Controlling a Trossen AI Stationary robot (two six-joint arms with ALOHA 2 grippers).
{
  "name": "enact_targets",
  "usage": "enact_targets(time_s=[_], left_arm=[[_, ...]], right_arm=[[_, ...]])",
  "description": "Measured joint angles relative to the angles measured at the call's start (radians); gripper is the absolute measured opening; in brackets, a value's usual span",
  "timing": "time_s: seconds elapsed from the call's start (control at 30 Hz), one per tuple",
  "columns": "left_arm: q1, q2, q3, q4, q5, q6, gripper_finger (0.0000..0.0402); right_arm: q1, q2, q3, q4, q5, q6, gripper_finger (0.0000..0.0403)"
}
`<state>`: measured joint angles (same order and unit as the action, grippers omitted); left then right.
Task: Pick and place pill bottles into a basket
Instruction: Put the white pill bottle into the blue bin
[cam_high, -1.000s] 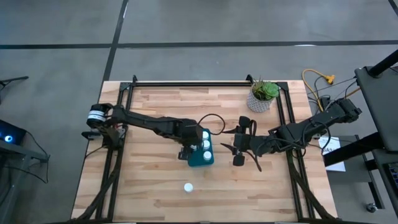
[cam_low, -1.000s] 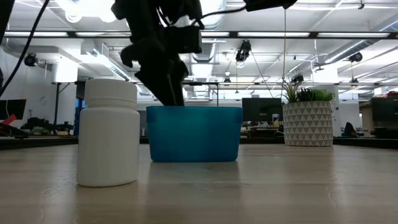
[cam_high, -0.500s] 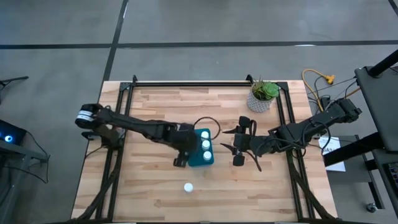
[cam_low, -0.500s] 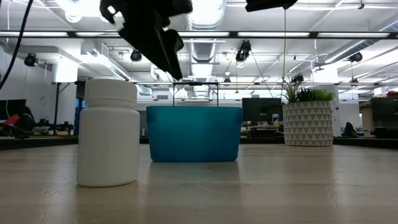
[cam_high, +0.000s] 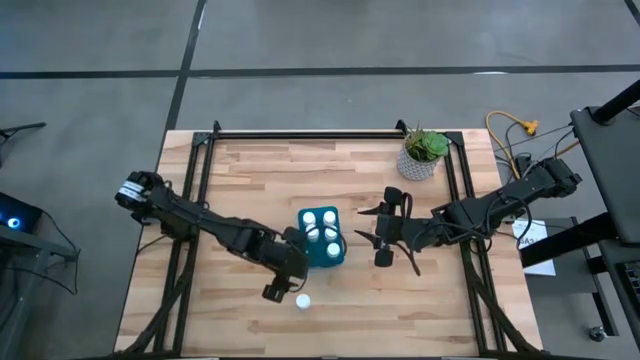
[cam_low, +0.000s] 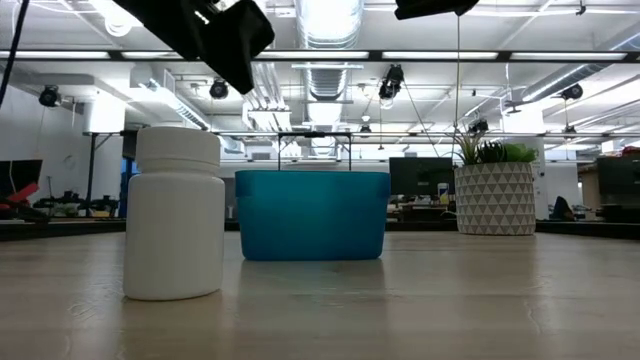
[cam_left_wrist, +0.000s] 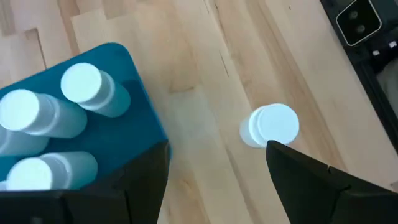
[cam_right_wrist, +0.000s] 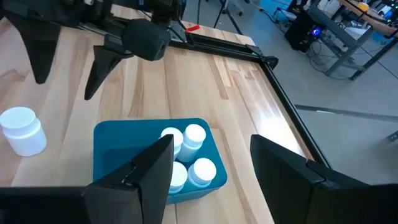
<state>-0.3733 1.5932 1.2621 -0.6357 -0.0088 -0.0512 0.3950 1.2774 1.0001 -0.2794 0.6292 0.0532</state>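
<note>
High view: left gripper (cam_high: 283, 290), open and empty, moved from basket (cam_high: 322, 238) toward loose bottle (cam_high: 302, 300); basket holds bottles (cam_high: 321, 232).

The left gripper (cam_high: 281, 291) has been withdrawn from above the basket (cam_high: 306, 258) and carried toward the table's front edge. It is now positioned, fingers spread, just beside the lone pill bottle (cam_high: 302, 300) standing on the table, away from the basket.
</note>
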Motion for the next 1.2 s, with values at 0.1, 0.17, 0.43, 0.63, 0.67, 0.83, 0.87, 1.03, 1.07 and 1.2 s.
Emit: enact_targets(time_s=[0.1,0.17,0.43,0.63,0.67,0.83,0.87,1.03,1.07,1.2], left_arm=[[-0.015,0.003,0.0,0.005,-0.001,-0.021,0.0249],[-0.021,0.004,0.0,0.004,-0.001,-0.022,0.0249],[-0.063,0.02,0.015,0.069,0.0,-0.024,0.0248],[-0.112,0.058,0.05,0.077,0.001,-0.023,0.0248],[-0.118,0.066,0.056,0.071,0.001,-0.023,0.0248],[-0.135,0.132,0.082,0.068,0.001,-0.023,0.0248],[-0.135,0.147,0.084,0.069,0.001,-0.022,0.0248],[-0.133,0.193,0.084,0.05,0.0,-0.048,0.0248],[-0.133,0.201,0.084,0.05,0.0,-0.049,0.0248],[-0.134,0.219,0.084,0.05,0.0,-0.049,0.0248]], right_arm=[[0.0,0.0,0.0,0.0,0.0,0.0,0.0206],[0.0,0.0,0.0,0.0,0.0,0.0,0.0206],[0.0,0.0,0.0,0.0,0.0,0.0,0.0206],[0.0,0.0,0.0,0.0,0.0,0.0,0.0206],[0.0,0.0,0.0,-0.001,0.0,0.0,0.0206],[0.0,0.0,0.0,-0.001,0.001,0.004,0.0206],[0.0,0.0,0.0,0.0,0.001,0.005,0.0206],[0.0,0.0,0.0,-0.001,0.001,0.005,0.0206],[0.0,0.0,0.0,-0.001,0.001,0.004,0.0206],[0.0,0.0,0.0,-0.001,0.001,0.004,0.0206]])
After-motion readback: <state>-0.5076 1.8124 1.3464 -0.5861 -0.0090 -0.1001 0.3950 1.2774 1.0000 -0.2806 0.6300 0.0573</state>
